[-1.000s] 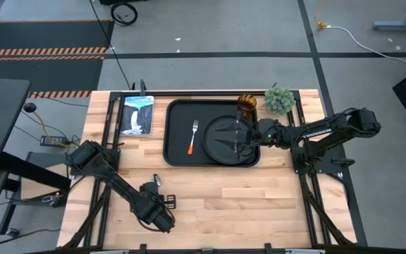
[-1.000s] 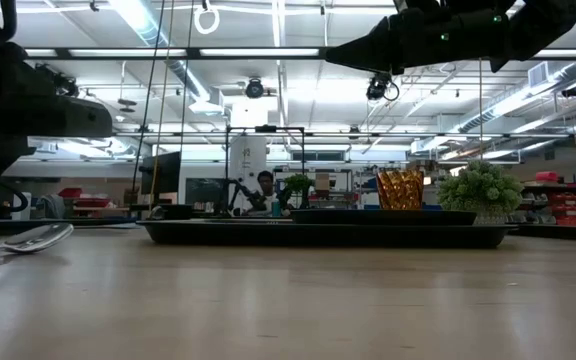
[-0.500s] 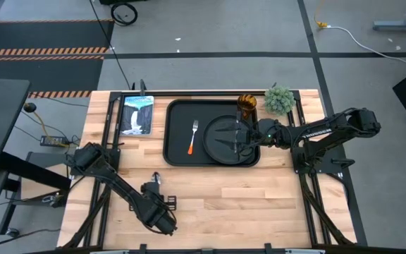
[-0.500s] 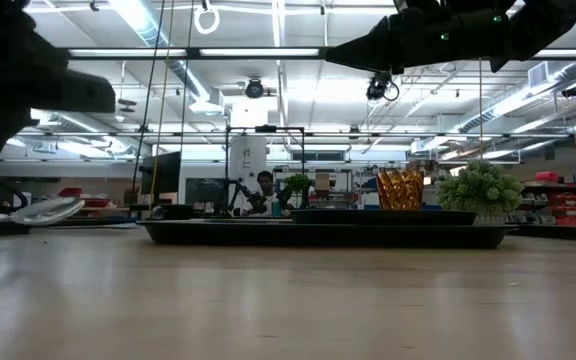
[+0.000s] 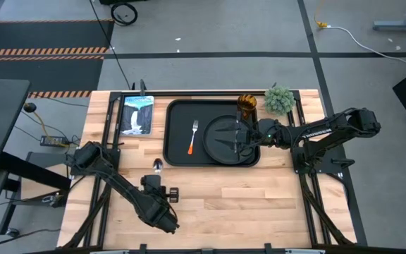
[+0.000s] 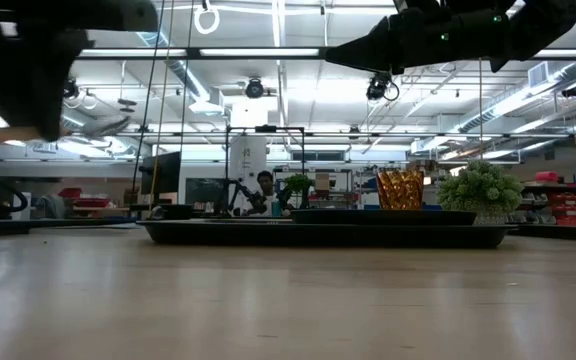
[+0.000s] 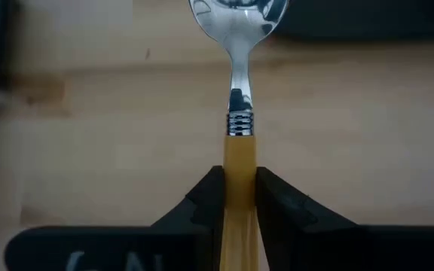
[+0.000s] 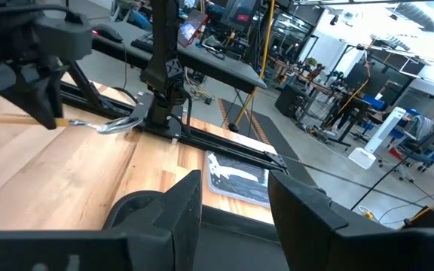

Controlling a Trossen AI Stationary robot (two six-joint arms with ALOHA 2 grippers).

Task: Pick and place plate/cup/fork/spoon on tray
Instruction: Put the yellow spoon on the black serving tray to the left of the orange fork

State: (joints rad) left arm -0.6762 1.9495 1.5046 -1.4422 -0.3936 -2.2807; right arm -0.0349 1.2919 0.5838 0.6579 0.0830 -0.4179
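The black tray (image 5: 177, 152) lies at the table's far middle. On it are the round black plate (image 5: 220, 137), the fork (image 5: 192, 137) with its red-orange handle, and the amber cup (image 5: 247, 104) at the far right corner. My left gripper (image 5: 154, 185) is shut on the spoon (image 7: 238, 90), just near of the tray's near left corner. The spoon's bowl (image 5: 157, 165) points toward the tray. My right gripper (image 5: 240, 141) hangs open and empty above the plate's right part. My left gripper pinches the spoon's orange handle (image 7: 239, 169) between its two fingers, a little below the silver collar. The fingers reach down to the handle from above. The spoon is lifted clear of the table, roughly level, bowl (image 7: 237, 11) leading.
A small green potted plant (image 5: 279, 99) stands off the tray's far right corner. A picture card (image 5: 137, 114) lies left of the tray. Bare wood stretches along the table's near half. A person (image 6: 264, 185) shows far back in the room.
My left gripper has risen and gone toward the table's far edge, toward the tray's near left corner, staying shut on the spoon. The spoon has been lifted clear of the table and carried along, bowl first.
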